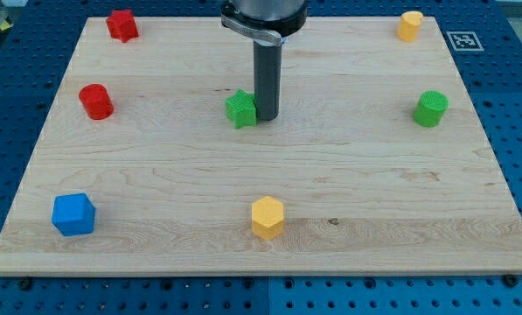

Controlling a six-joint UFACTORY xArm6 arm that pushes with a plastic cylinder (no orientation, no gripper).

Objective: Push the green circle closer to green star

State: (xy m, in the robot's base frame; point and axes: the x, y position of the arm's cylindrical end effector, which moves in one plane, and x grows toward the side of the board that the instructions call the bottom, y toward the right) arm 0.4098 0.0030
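The green star-shaped plastic block (240,108) is taken as the landmark, lying on the pale wooden board (156,175) a little above its middle. My tip (267,117), the lower end of the dark rod, is seen just beside the star on the view's right, touching it or nearly so; no claw is fitted, so nothing can be released, clenched or grasped, and only pushing is possible. The green circle, a short plastic cylinder (431,108), stands well apart from the star toward the view's right, at about the same height in the view. It is judged that the approach has not yet been made. For a clean push, the tip should be carried around the circle without brushing it, brought to its far right side, and driven leftward through its centre; an off-centre contact would likely roll it aside. The star should be left undisturbed as the tip departs.
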